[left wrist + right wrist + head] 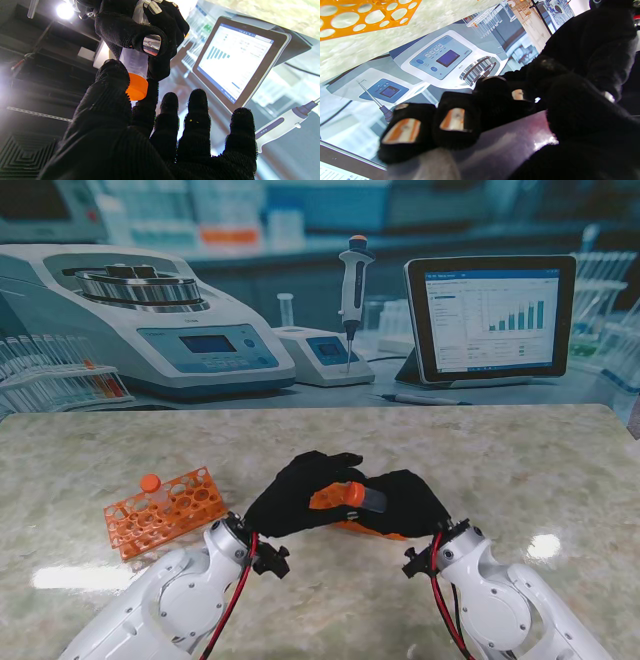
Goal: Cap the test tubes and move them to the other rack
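Left hand: left hand (295,498) sits at table centre, meeting the right hand; in its wrist view the thumb (110,85) and a finger pinch the cap, the other three fingers spread loose and touching nothing.
Right hand: right hand (405,500) is at 3 o'clock of the left, touching it; its fingers (455,120) wrap the tube body.
Tube: tube (368,498) is held off the table between both hands, lying roughly level, clear body toward the right hand.
Cap: orange cap (353,494) is on the tube's left end; I cannot tell how far it is seated.
Left rack: left rack (165,510) lies at 9 o'clock of the hands, apart from them, tilted, its long side running from nearer me at left to farther at right.
Capped tube: capped tube (150,483) stands in the left rack near the middle of its far long side; the other holes look open.
Right rack: right rack (375,530) is mostly hidden under the hands; only an orange sliver shows on the near side and a patch between the hands, beside the cap.
Table: table (520,470) is bare marble at 3 o'clock of the hands out to the right edge, and at 12 o'clock up to the far edge.
Far edge: a printed lab backdrop (300,310) stands along it.
Near edge: forearms stand at either side, with bare table between them at 6 o'clock.
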Robot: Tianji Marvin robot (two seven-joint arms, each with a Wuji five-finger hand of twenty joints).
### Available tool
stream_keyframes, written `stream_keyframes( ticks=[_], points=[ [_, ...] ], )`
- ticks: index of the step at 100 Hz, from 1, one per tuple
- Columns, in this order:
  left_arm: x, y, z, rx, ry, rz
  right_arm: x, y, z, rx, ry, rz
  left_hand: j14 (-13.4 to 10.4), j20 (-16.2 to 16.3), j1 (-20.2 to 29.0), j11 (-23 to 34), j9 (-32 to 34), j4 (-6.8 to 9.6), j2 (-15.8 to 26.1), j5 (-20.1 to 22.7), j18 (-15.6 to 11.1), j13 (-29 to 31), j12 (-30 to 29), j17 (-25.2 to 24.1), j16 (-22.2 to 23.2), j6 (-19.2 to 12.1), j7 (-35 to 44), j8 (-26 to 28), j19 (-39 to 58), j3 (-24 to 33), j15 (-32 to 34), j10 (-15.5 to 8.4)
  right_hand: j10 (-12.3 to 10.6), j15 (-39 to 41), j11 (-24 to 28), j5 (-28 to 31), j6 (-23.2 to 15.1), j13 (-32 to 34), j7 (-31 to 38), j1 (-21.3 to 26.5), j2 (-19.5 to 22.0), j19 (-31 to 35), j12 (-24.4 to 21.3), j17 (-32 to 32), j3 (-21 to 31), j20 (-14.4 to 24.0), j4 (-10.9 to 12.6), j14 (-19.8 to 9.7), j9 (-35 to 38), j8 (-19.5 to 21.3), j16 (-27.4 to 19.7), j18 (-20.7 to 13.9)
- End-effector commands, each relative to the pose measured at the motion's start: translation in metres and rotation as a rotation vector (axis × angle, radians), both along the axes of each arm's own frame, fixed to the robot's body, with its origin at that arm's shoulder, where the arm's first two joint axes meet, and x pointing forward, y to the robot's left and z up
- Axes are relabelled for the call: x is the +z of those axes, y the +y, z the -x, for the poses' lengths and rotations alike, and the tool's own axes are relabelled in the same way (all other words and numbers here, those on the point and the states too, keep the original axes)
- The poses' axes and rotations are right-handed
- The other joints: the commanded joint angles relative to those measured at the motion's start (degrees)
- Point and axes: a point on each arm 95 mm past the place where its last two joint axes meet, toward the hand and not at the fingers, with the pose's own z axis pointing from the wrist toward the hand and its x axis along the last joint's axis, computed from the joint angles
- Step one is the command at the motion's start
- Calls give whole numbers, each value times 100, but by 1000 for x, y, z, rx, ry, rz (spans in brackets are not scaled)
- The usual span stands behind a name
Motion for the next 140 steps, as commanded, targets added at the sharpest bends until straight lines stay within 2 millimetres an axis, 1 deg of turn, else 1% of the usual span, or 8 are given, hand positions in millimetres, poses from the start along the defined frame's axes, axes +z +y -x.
stream_keyframes(
  ticks=[1, 13, 58, 69, 80, 91, 102, 140],
  points=[
    [0, -2, -1, 7, -9, 6, 0, 3, 3, 8, 3, -5, -155, 83, 736, 46, 110, 116, 197, 404, 89, 176, 129, 23, 74, -158, 604, 134, 226, 152, 73, -75, -107, 1069, 90, 261, -24, 106, 383, 80, 89, 1473, 86, 340, 38, 384, -99, -747, 233, 140, 414, -352],
    [1, -2, -1, 13, -16, 16, 0, 3, 3, 8, 3, -5, -182, 44, 1099, 115, 293, 185, 274, 621, 103, 341, 143, 79, 112, -276, 871, -12, 347, -39, 146, -169, -113, 1069, 91, 261, -24, 106, 383, 81, 90, 1473, 87, 340, 36, 384, -99, -747, 233, 140, 414, -352],
    [1, -4, -1, 24, -34, 44, 1, 3, 3, 12, 2, -2, -305, -89, 1459, 410, 883, 233, 100, 1248, 132, 803, 234, 206, 248, -849, 1620, -443, 610, 5, 360, -618, -112, 1069, 90, 256, -37, 106, 381, 84, 98, 1473, 87, 340, 33, 384, -99, -747, 232, 141, 414, -352],
    [2, -3, 0, 23, -38, 41, 2, 3, 3, 13, 1, -1, -330, -99, 1530, 418, 897, 246, 1, 1221, 124, 844, 231, 224, 253, -956, 1585, -505, 629, 32, 375, -604, -115, 1069, 88, 256, -37, 106, 380, 82, 93, 1473, 87, 340, 26, 384, -101, -747, 233, 142, 414, -352],
    [1, -3, 0, 22, -36, 37, 2, 3, 3, 13, 0, 0, -299, -118, 1484, 348, 797, 266, -206, 1035, 118, 787, 194, 218, 248, -930, 1401, -604, 640, 24, 354, -363, -105, 1069, 90, 256, -37, 106, 380, 80, 93, 1473, 88, 340, 28, 384, -100, -747, 233, 143, 414, -352],
    [1, 0, 0, 23, -32, 24, 2, 2, 3, 12, -1, 0, -291, -169, 1243, 278, 741, 286, -542, 898, 113, 736, 159, 186, 231, -960, 1208, -527, 650, 74, 321, -352, -117, 1069, 86, 256, -37, 106, 380, 78, 95, 1473, 87, 340, 27, 384, -100, -747, 232, 143, 414, -352],
    [0, 2, 0, 20, -29, 15, 2, 3, 3, 11, -2, 0, -288, -263, 728, 234, 670, 77, -647, 833, 99, 673, 140, 147, 200, -941, 863, -358, 626, 227, 283, -331, -111, 1069, 87, 256, -37, 106, 380, 82, 84, 1473, 88, 340, 33, 384, -100, -747, 233, 143, 414, -352],
    [3, 2, 1, 13, -16, 34, 2, 3, 3, 11, 2, 0, -211, -270, -346, 155, 572, -77, -107, 732, 119, 587, 129, 96, 202, -656, 251, -433, 574, 224, 246, -241, -119, 1069, 86, 254, -43, 106, 378, 75, 98, 1473, 87, 340, 29, 384, -103, -747, 232, 144, 414, -352]
  ],
)
